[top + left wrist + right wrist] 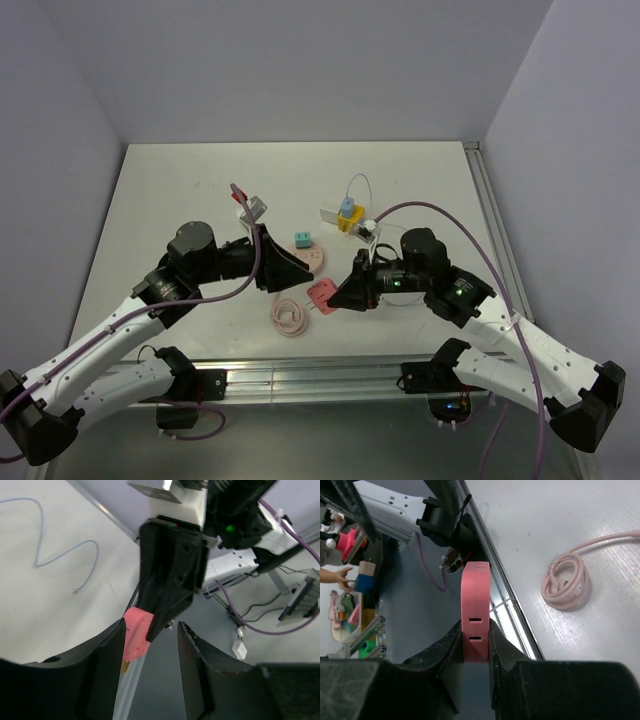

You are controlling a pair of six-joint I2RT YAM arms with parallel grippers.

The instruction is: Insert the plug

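My right gripper (347, 293) is shut on a pink plug (320, 297) and holds it above the table's front part. In the right wrist view (475, 645) the plug (475, 605) stands upright between the fingers, two slots facing the camera. A pink cable lies coiled (288, 316) on the table (566, 580). My left gripper (290, 272) is open and empty, facing the right gripper. In the left wrist view (150, 642) the plug (136, 632) sits just past my left finger, one brass prong showing below it. A pink flat piece (316, 258) lies partly hidden under the left gripper.
A teal block (303, 241) sits behind the grippers. A yellow and blue fixture (347, 216) with a thin wire loop stands at the back right. A red and grey part (246, 204) is mounted on my left arm. The table's front rail (300, 375) is close below.
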